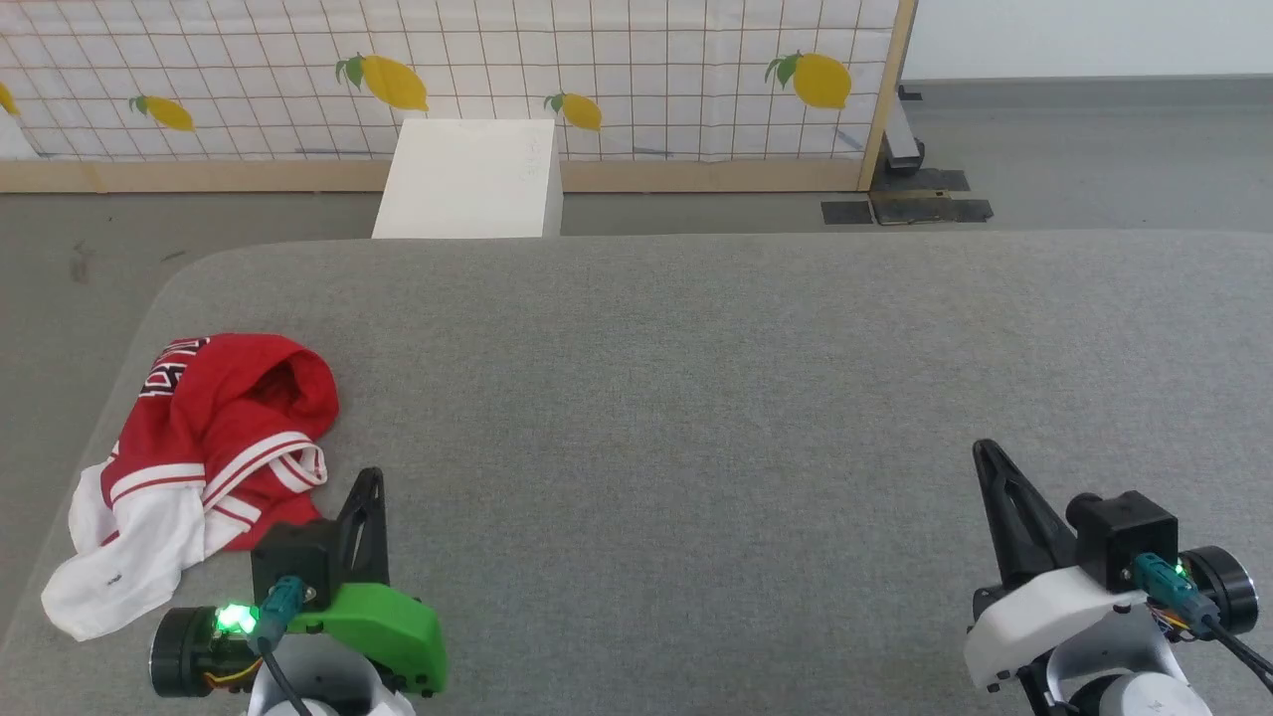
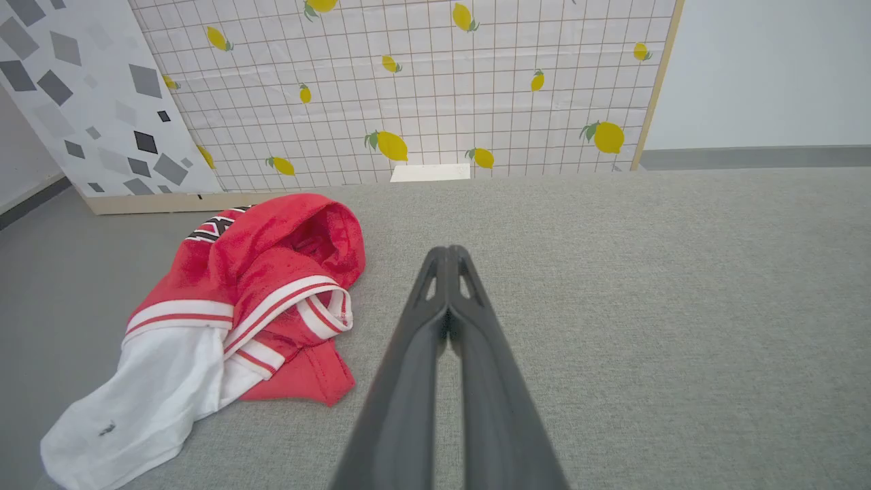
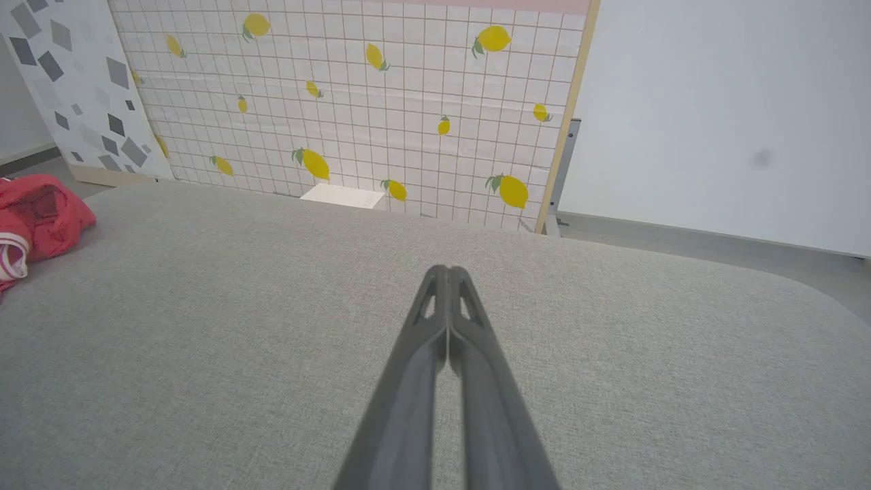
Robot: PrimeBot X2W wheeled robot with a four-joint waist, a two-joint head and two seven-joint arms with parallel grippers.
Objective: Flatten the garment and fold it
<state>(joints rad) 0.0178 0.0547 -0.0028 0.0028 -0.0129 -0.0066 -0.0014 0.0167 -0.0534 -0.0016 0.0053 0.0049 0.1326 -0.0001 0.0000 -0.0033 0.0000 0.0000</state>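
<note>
Garment [image 1: 214, 428] lies in a crumpled heap at the near left corner of the table [image 1: 696, 398], close to the left edge and well apart from the middle. Red body is bunched and doubled over on itself. A striped trim band curls across the heap, and one white sleeve trails toward the near corner. A scrap of black lettering shows at the far side; the rest is hidden in the folds. Left pincer [image 1: 370, 482] is closed, fingers pressed tip to tip, holding nothing. It sits just beside the heap on its right, apart from the cloth. In the left wrist view the garment [image 2: 258, 286] lies left of the closed fingers [image 2: 408, 381], no contact. Right pincer [image 1: 985, 447] is likewise closed and empty at the near right of the table, well apart from the garment. Its wrist view catches the garment [image 3: 41, 211] at the left edge. Progress, judged: nothing done. Not flattened, no fold made, no grasp taken. Left to do: open a pincer, take hold of the cloth, draw it toward the middle, spread body and sleeves flat, then fold. Left arm looks best placed for the first grasp, since the right has a long reach across. Whether the shirt lies front up or inside out cannot be told from the heap. Beyond the table: a white box [image 1: 467, 179] on the floor and a lemon-print panel [image 1: 617, 60].
</note>
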